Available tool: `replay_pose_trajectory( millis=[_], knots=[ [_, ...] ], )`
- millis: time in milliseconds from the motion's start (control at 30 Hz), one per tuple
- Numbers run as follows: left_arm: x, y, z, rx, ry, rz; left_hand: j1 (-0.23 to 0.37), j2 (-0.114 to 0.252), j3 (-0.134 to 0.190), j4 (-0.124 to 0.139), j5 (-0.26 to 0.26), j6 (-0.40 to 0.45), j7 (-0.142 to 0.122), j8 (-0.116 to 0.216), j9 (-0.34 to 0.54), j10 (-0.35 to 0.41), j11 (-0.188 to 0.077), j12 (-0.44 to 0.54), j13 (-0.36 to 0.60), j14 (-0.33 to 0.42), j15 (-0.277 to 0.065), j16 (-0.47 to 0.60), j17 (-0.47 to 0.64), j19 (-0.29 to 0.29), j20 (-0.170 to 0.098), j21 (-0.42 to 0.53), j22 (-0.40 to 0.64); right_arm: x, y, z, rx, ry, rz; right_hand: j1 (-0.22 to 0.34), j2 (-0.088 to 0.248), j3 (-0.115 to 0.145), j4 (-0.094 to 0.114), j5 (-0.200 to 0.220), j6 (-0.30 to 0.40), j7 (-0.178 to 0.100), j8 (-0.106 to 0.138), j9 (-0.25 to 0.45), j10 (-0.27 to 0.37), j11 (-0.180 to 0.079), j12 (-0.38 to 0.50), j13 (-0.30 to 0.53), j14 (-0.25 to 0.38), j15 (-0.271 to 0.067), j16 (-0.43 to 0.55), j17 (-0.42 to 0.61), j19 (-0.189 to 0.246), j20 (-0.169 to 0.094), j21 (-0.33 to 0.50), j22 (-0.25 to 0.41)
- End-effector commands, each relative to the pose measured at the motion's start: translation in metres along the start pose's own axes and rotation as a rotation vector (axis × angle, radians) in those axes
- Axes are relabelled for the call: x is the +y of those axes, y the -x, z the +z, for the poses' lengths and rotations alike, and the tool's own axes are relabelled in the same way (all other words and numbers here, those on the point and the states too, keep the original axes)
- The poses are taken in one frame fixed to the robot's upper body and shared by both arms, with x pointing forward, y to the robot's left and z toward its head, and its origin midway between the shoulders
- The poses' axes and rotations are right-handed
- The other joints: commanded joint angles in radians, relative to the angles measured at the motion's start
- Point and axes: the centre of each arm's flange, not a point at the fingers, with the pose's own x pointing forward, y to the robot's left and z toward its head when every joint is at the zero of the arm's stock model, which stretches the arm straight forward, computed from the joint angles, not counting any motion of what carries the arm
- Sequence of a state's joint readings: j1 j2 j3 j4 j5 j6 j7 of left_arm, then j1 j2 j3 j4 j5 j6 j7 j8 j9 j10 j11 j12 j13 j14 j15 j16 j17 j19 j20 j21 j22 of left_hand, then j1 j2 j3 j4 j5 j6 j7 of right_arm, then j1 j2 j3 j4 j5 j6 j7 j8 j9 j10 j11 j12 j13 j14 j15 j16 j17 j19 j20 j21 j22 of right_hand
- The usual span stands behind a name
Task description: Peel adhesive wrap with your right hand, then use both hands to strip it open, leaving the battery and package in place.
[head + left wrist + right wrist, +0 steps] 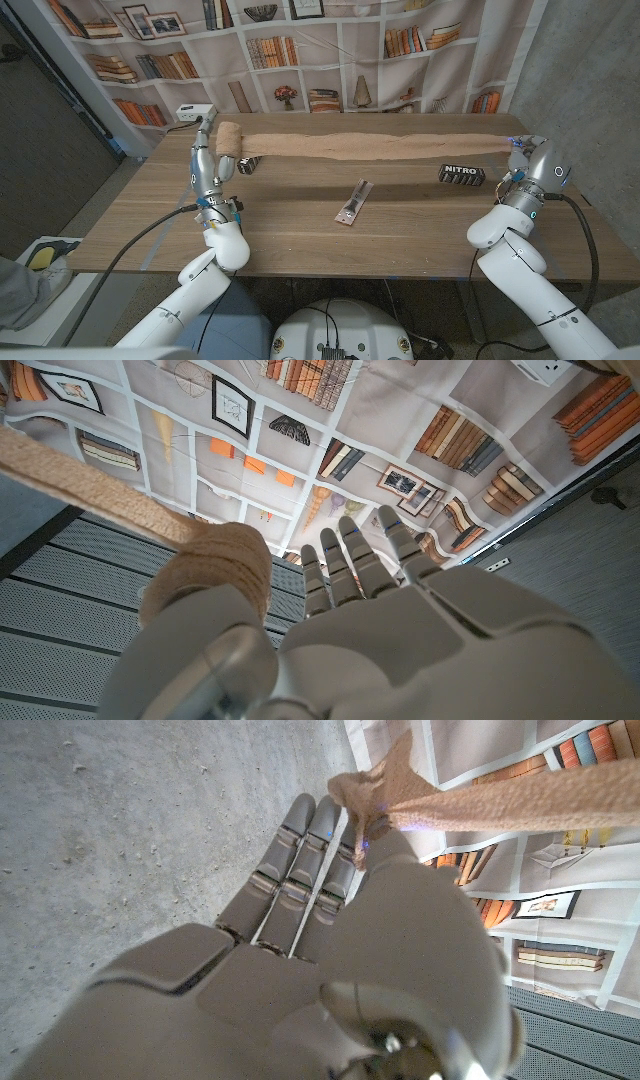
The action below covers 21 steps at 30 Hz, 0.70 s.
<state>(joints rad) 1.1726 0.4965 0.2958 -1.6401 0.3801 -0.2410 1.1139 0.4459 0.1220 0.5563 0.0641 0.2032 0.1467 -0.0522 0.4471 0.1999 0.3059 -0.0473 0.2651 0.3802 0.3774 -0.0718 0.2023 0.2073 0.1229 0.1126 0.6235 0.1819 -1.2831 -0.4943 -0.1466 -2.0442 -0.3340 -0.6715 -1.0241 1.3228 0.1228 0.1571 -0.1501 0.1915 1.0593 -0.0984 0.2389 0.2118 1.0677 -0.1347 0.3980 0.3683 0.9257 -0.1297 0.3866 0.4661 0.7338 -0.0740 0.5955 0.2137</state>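
So the adhesive wrap is pulled out into one long tan band running straight across the upper part of the head view, left to right, above the far side of the wooden table. Its long axis goes hand to hand.

The left hand sits at the upper left of that frame, holding the roll end; in the left wrist view the roll is tucked against the thumb side while the other fingers stand straight and close together.

The right hand is at the far right edge, raised, pinching the loose end of the band. The right wrist view shows the tip of the wrap clamped between thumb and a finger, the rest of the fingers stretched out together.

The battery lies just under the band near the left hand, and the flat package is mid-table, well below the band. A black NITRO box sits close to the right hand.

Looks to me like the stretch is basically done. Any further pull has to go along the band's length, outward.
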Motion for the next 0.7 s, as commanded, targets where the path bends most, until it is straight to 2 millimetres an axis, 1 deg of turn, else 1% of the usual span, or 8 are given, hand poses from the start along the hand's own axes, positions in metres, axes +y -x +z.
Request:
replay_pose_trajectory(
  millis=[33, 67, 100, 233, 267, 333, 467, 700],
  knots=[
    [0.0134, 0.0013, -0.0051, -0.003, 0.015, 0.000, -0.005, 0.008, 0.008, -0.006, -0.005, 0.010, 0.025, -0.007, 0.000, 0.008, 0.017, 0.006, -0.001, 0.012, 0.017, 0.011, -0.001, 0.027, 0.008, 0.001, 0.002, -0.0012, -0.0027, -0.0037, 0.015, -0.009, 0.014, 0.007, 0.001, -0.006, -0.002, 0.006, 0.006, 0.001, -0.004, 0.004, 0.006, -0.002, 0.007, 0.003, 0.005, -0.113, 0.000, 0.005, -0.003, -0.040, 0.008, 0.001],
    [0.0135, 0.0013, -0.0051, -0.003, 0.015, 0.000, -0.007, 0.010, 0.008, -0.005, -0.006, 0.010, 0.024, -0.008, 0.000, 0.010, 0.018, 0.007, -0.001, 0.013, 0.017, 0.012, -0.001, 0.031, 0.011, 0.002, 0.002, -0.0012, -0.0027, -0.0037, 0.015, -0.009, 0.014, 0.007, 0.001, -0.006, -0.002, 0.006, 0.006, 0.001, -0.004, 0.004, 0.007, -0.002, 0.007, 0.002, 0.005, -0.113, -0.001, 0.005, -0.003, -0.040, 0.008, 0.001],
    [0.0137, 0.0013, -0.0051, -0.002, 0.022, 0.002, -0.015, 0.012, 0.006, 0.001, -0.008, 0.017, 0.028, -0.010, 0.000, 0.013, 0.019, 0.009, -0.001, 0.018, 0.014, 0.015, 0.000, 0.046, 0.029, 0.006, 0.002, -0.0010, -0.0026, -0.0032, 0.013, -0.011, 0.017, 0.007, 0.002, -0.006, -0.002, 0.006, 0.006, 0.002, -0.005, 0.004, 0.007, -0.002, 0.006, 0.002, 0.005, -0.113, -0.001, 0.005, -0.004, -0.040, 0.009, 0.001],
    [0.0155, 0.0011, -0.0058, -0.011, 0.033, -0.003, -0.028, 0.008, -0.002, 0.008, -0.011, 0.025, 0.032, -0.014, 0.000, 0.026, 0.018, 0.015, -0.001, 0.028, 0.011, 0.019, 0.001, 0.066, 0.032, 0.011, 0.003, -0.0001, -0.0040, -0.0007, 0.002, 0.000, 0.024, 0.008, 0.002, -0.007, -0.002, 0.006, 0.006, 0.002, -0.005, 0.004, 0.007, -0.001, 0.006, 0.003, 0.004, -0.113, -0.002, 0.005, -0.005, -0.040, 0.011, 0.000],
    [0.0160, 0.0013, -0.0061, -0.013, 0.033, -0.005, -0.032, 0.008, -0.004, 0.011, -0.012, 0.028, 0.034, -0.014, 0.000, 0.030, 0.022, 0.017, -0.001, 0.029, 0.011, 0.020, 0.002, 0.070, 0.032, 0.012, 0.003, -0.0003, -0.0047, -0.0010, 0.004, 0.000, 0.023, 0.007, 0.002, -0.007, -0.002, 0.006, 0.007, 0.002, -0.005, 0.004, 0.006, -0.002, 0.006, 0.003, 0.005, -0.113, -0.002, 0.006, -0.006, -0.040, 0.011, 0.000],
    [0.0169, 0.0015, -0.0070, -0.014, 0.038, -0.006, -0.041, 0.008, -0.009, 0.017, -0.013, 0.033, 0.037, -0.016, 0.000, 0.032, 0.022, 0.018, -0.002, 0.037, 0.012, 0.024, 0.003, 0.085, 0.038, 0.016, 0.003, -0.0007, -0.0057, -0.0020, 0.016, -0.017, 0.025, 0.007, 0.002, -0.007, -0.002, 0.006, 0.007, 0.001, -0.005, 0.004, 0.006, -0.003, 0.006, 0.004, 0.005, -0.113, -0.001, 0.007, -0.007, -0.040, 0.012, 0.000],
    [0.0179, 0.0017, -0.0081, -0.020, 0.042, -0.010, -0.056, 0.006, -0.015, 0.025, -0.013, 0.049, 0.051, -0.018, 0.000, 0.051, 0.025, 0.027, -0.002, 0.053, 0.014, 0.030, 0.003, 0.108, 0.031, 0.021, 0.002, -0.0018, -0.0042, -0.0022, 0.014, -0.012, 0.020, 0.008, 0.002, -0.007, -0.002, 0.005, 0.006, 0.001, -0.006, 0.004, 0.005, -0.002, 0.006, 0.005, 0.005, -0.113, -0.002, 0.008, -0.008, -0.040, 0.015, 0.000],
    [0.0187, 0.0020, -0.0079, -0.022, 0.044, -0.009, -0.074, 0.005, -0.024, 0.037, -0.011, 0.065, 0.057, -0.020, 0.001, 0.061, 0.028, 0.033, -0.002, 0.064, 0.015, 0.034, 0.004, 0.125, 0.024, 0.024, 0.002, -0.0034, 0.0010, -0.0025, 0.012, -0.048, 0.031, 0.007, 0.003, -0.008, -0.001, 0.005, 0.006, 0.002, -0.007, 0.004, 0.006, -0.002, 0.005, 0.005, 0.005, -0.113, -0.004, 0.009, -0.010, -0.040, 0.019, -0.001]
  ],
)
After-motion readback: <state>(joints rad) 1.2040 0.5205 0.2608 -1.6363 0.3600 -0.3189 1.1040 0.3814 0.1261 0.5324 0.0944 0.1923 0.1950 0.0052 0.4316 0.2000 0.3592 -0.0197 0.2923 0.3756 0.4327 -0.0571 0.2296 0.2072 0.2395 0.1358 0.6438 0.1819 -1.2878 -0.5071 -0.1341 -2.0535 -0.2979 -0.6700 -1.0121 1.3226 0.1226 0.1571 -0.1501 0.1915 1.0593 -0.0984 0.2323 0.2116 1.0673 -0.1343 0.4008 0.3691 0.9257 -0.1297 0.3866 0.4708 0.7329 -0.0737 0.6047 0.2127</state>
